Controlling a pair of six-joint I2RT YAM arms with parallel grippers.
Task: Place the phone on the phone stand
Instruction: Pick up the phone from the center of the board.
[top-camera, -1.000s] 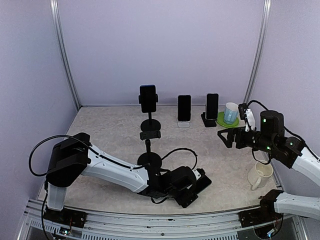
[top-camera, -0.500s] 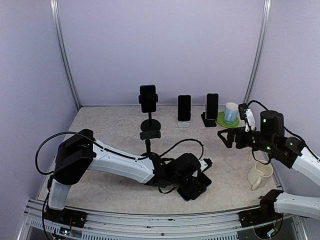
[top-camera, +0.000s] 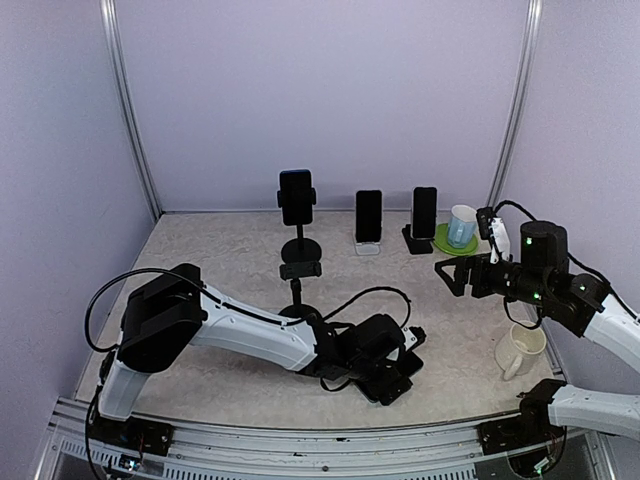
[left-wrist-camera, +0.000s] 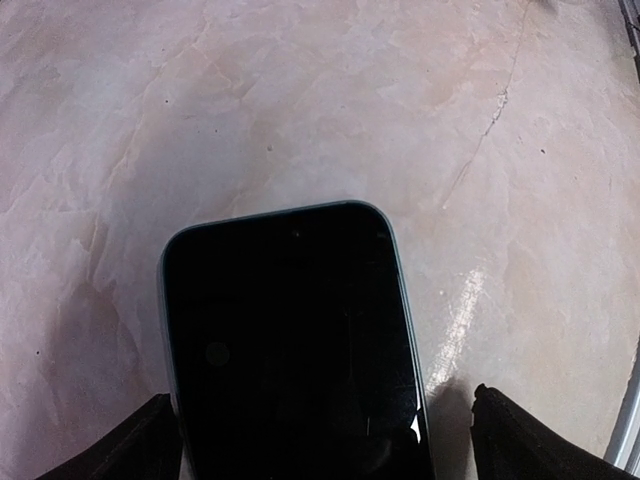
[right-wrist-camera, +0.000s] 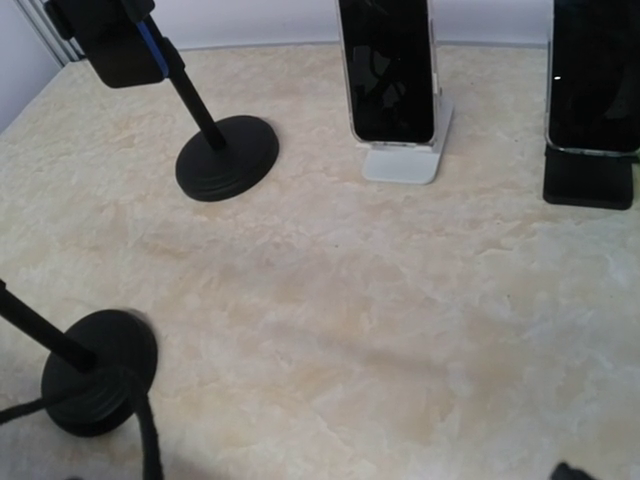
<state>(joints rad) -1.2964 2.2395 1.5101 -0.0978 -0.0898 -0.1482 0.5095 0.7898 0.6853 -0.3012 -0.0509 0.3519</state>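
Left gripper (left-wrist-camera: 335, 450) low over the near part of the table (top-camera: 210, 260), jaws wide astride the phone (left-wrist-camera: 290, 340), clamping nothing yet. Right gripper (top-camera: 450, 273) well off to the side, wide too and empty.

Centre before closing: one fingertip (left-wrist-camera: 140, 440) hard by the phone's edge, the other a little clear. Close evenly across the long sides, low enough to catch the rim. Lift level, then head for the empty stand (top-camera: 300, 270) just behind.

Flat on the table, screen up, dark and glossy, with rounded corners and a thin pale blue-green rim. Probably slippery, so grip firmly.
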